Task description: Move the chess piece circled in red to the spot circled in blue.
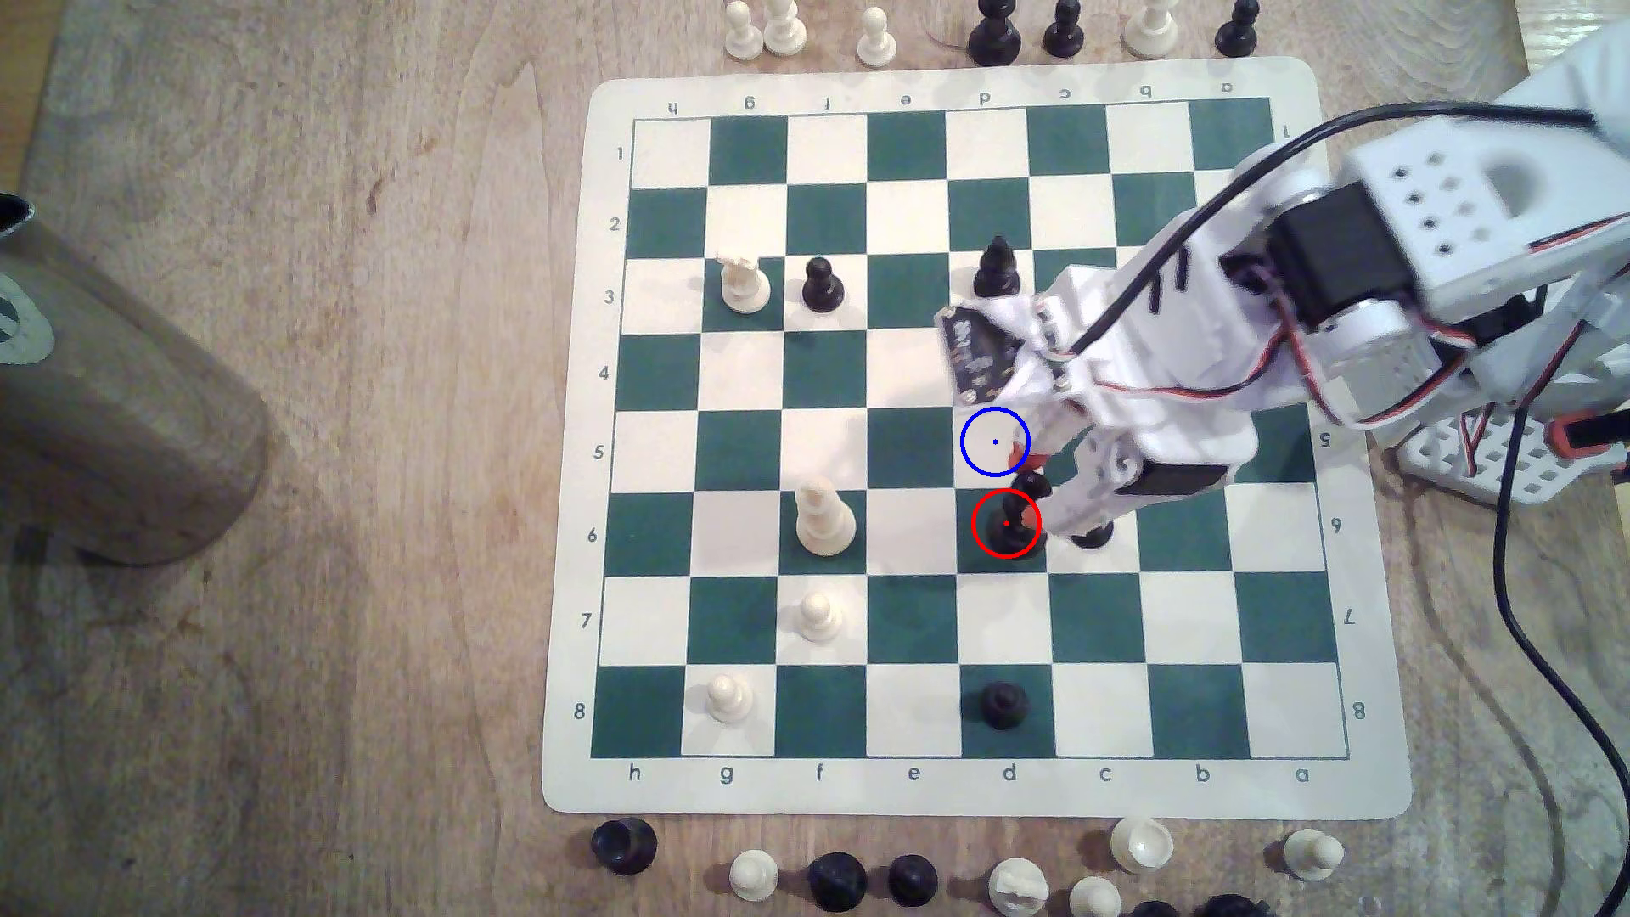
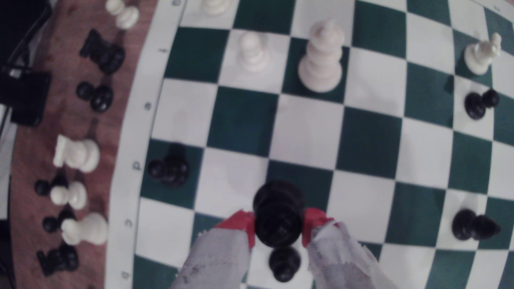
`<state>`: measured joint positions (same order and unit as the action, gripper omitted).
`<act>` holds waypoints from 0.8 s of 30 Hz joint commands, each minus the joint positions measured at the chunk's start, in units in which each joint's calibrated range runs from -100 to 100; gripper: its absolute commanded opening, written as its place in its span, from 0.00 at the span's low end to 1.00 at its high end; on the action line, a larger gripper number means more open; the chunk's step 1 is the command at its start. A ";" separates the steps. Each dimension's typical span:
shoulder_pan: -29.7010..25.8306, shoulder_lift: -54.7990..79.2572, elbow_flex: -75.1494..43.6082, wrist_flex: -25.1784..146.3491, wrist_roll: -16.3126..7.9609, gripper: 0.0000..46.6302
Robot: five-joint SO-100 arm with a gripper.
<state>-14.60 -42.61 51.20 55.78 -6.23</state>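
On the green-and-cream chessboard (image 1: 1446, 798), toward the exterior view's right, the chess piece (image 1: 1014, 516) is held just over the green square ringed in red, in the d file on row 6, its wide base just off the mat and its knobby top leaning toward the arm in that view. The gripper (image 2: 278, 225) has its two red-tipped fingers (image 2: 242, 223) set one on each side of the piece's crown; in the wrist view both red pads meet the black top with no gap showing, so the jaws are pinching the chess piece. In the exterior view the white arm reaches in from the right edge of the picture and comes down over rows 4 to 6, its cables trailing off to the right. The spot (image 1: 995, 441), a cream square marked with a thin blue circle and a centre dot, lies just beside the piece's square, one row farther up the exterior view in the same file, and one red fingertip overlaps the circle's right rim. A short black pawn (image 1: 1092, 533) stands just to the right of the held piece in the exterior view, partly hidden under the gripper. Another black piece (image 1: 1003, 704) sits on d8, nearer the lower edge, and a tall white piece (image 1: 823, 520) stands on f6, well apart to the left.
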 commanded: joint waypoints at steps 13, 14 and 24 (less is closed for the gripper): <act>5.41 -7.05 -7.86 5.40 1.86 0.01; 5.80 -6.80 -7.86 5.40 2.00 0.01; 10.81 0.33 -2.42 -0.82 3.27 0.01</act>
<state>-5.16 -43.19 49.03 57.93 -3.35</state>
